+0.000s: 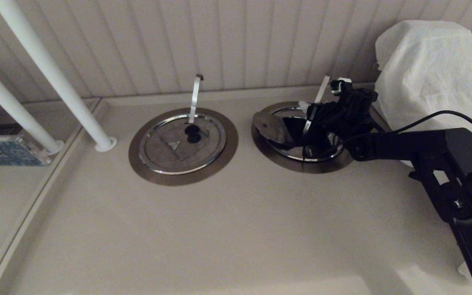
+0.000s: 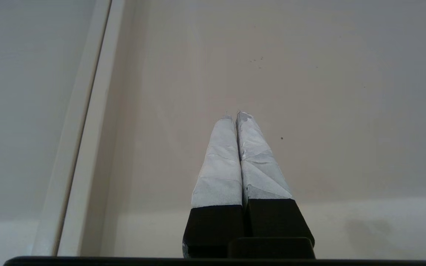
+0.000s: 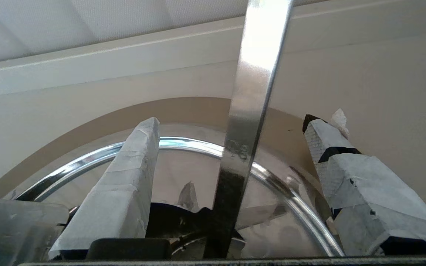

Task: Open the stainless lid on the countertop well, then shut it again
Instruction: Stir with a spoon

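The countertop well (image 1: 309,167), on the right, is a bronze ring round a dark shiny hole. Over its left part the stainless lid (image 1: 269,127) stands tilted up, grey face showing, and the hole beside it lies uncovered. A slanted steel strip (image 1: 323,88) rises from the well toward the wall. My right gripper (image 1: 324,93) hovers over the well, open, one taped finger on each side of the strip (image 3: 252,111) without touching it. In the right wrist view the polished rim (image 3: 194,145) curves between the fingers of the right gripper (image 3: 232,119). My left gripper (image 2: 235,114) is shut on nothing above bare counter.
A twin lid (image 1: 182,143) with a near-vertical strip lies shut in its ring to the left. Two white poles (image 1: 55,78) slant down to the counter's back left. A bulky thing under white cloth (image 1: 432,69) stands just right of the well. The panelled wall runs close behind.
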Available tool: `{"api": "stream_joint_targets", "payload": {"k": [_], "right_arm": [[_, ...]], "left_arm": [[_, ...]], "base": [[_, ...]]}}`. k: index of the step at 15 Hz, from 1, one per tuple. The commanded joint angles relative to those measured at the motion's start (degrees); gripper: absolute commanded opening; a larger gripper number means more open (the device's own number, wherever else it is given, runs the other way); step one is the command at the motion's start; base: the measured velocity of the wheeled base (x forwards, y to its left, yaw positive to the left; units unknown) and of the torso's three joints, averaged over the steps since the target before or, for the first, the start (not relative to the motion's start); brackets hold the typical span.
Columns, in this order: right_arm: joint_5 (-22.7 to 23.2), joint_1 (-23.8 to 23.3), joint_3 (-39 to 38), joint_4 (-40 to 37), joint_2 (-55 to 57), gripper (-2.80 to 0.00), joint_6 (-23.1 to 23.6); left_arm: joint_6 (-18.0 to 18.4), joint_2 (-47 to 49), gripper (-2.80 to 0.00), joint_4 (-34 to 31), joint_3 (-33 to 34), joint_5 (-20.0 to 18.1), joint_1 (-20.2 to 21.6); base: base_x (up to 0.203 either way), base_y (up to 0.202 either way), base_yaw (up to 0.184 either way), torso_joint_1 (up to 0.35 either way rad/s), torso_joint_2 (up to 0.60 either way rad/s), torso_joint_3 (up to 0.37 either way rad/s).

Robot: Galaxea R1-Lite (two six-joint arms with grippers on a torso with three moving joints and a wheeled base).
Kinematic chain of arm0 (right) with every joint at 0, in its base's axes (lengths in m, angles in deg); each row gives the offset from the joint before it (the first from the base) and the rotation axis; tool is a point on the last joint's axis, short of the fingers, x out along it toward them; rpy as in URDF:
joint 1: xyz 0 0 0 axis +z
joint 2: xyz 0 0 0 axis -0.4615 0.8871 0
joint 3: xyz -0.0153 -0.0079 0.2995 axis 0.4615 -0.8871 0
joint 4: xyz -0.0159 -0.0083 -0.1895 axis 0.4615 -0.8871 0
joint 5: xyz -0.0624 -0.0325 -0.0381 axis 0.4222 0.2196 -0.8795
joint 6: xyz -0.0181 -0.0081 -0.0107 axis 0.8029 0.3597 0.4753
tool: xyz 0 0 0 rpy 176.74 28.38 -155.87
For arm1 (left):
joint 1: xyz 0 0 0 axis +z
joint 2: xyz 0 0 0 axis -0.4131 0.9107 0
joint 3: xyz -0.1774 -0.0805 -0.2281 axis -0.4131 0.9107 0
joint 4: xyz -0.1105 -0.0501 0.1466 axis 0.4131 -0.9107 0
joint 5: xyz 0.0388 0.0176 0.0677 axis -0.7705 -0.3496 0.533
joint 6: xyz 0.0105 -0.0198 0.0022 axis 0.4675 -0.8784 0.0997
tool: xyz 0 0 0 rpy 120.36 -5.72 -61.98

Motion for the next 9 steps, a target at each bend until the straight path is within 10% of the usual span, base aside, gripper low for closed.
{"api": "stream_joint_targets", "payload": {"k": [1,2,9], "right_arm": [[0.0,0.0,0.0,0.3,-0.2,0.0,0.0],[-0.1,0.0,0.0,0.3,-0.1,-2.8,0.0],[-0.9,0.0,0.0,1.2,-0.7,-2.8,-0.4]], "left_arm": [[0.0,0.0,-2.8,0.0,0.0,0.0,0.0],[0.0,0.0,-2.8,0.0,0.0,0.0,0.0],[-0.4,0.0,-2.8,0.0,0.0,0.0,0.0]], "base": [[0.0,0.0,0.0,0.0,0.0,0.0],[0.0,0.0,0.0,0.0,0.0,0.0],[0.0,0.0,0.0,0.0,0.0,0.0]]}}
